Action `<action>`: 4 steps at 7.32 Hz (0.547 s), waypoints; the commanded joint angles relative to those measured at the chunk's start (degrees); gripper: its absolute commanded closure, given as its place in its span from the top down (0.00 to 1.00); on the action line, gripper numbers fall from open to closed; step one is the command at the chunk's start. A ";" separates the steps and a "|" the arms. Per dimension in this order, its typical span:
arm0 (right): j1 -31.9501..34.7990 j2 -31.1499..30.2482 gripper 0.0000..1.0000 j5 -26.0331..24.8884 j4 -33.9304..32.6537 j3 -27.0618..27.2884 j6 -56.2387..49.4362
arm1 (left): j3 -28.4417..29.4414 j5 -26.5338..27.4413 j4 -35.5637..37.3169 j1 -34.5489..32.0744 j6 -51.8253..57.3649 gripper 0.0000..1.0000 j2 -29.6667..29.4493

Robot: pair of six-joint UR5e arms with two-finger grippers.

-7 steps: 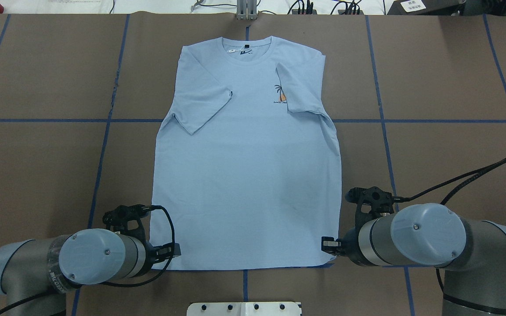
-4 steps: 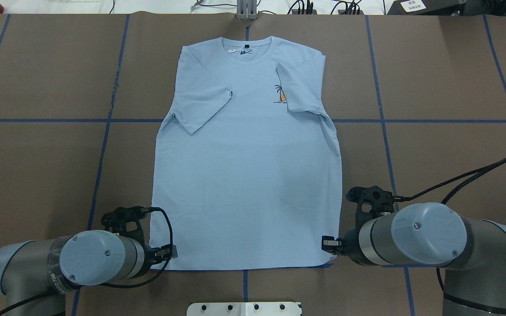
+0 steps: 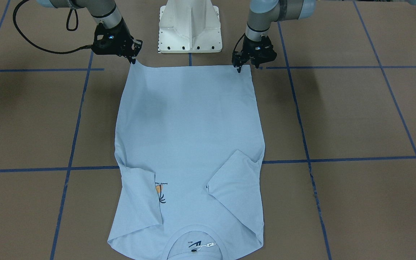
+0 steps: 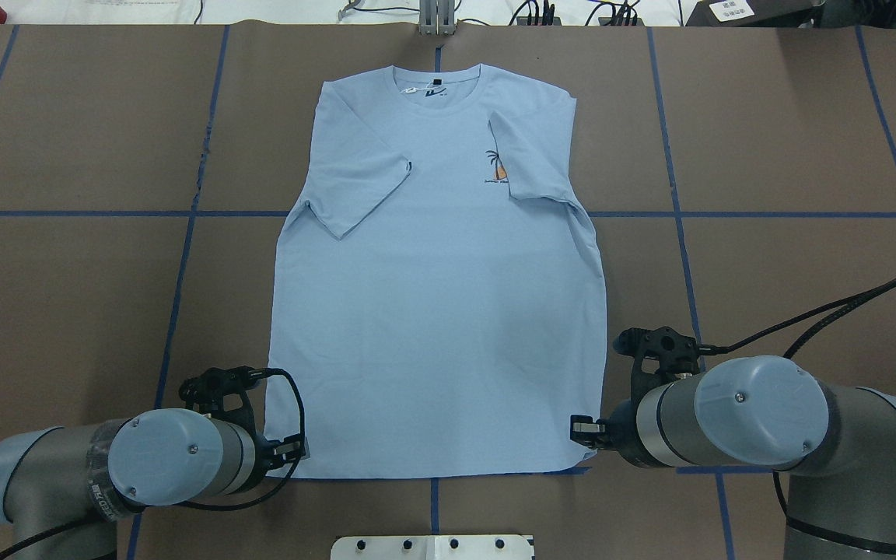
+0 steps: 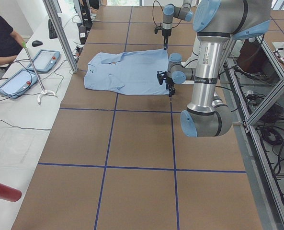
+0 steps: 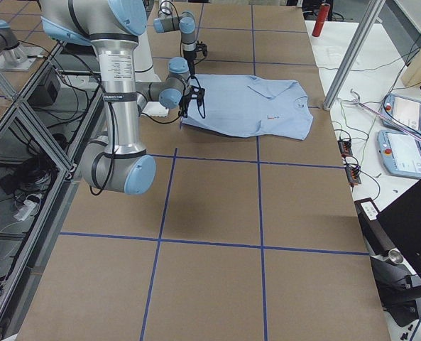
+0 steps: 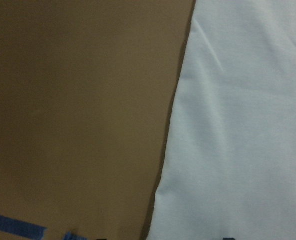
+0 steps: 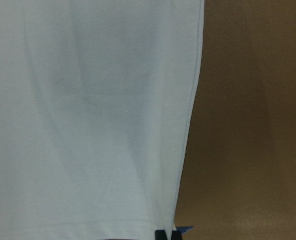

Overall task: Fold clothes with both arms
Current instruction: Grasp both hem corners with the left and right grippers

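Observation:
The pale blue T-shirt [image 4: 432, 311] lies flat on the brown table, collar far from me, both sleeves folded inward and one partly covering the small chest print [image 4: 497, 167]. My left gripper [image 4: 299, 449] is low at the near-left hem corner. In the left wrist view its fingertips barely show, spread apart, with the T-shirt [image 7: 237, 125] edge between them: open. My right gripper [image 3: 133, 59] is shut on the opposite hem corner, which rises to a small peak. The right wrist view shows the T-shirt [image 8: 88, 125] hem ending at a dark fingertip [image 8: 160, 235].
The white pedestal base [image 3: 190, 25] stands just behind the hem, between the arms. Blue tape lines grid the table [image 4: 767, 155]. In the exterior left view a person [image 5: 0, 38] sits by tablets [image 5: 51, 60] at the far side, and a red cylinder [image 5: 3, 190] lies nearby.
My left gripper has slid a little outward and back toward the near-left hem corner. The right gripper and the T-shirt have hardly moved.

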 commanded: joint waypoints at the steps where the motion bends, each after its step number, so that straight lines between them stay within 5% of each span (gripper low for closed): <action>1: 0.20 0.00 0.00 0.08 0.00 0.29 0.00 | 0.00 -0.01 0.03 0.03 0.00 0.53 0.09; 3: 0.46 0.00 0.00 0.16 0.00 0.29 0.00 | -0.09 -0.01 0.03 -0.06 0.00 0.40 -0.17; 4: 0.55 0.00 0.00 0.16 -0.09 0.29 0.00 | -0.09 -0.10 0.03 -0.06 0.00 0.26 -0.44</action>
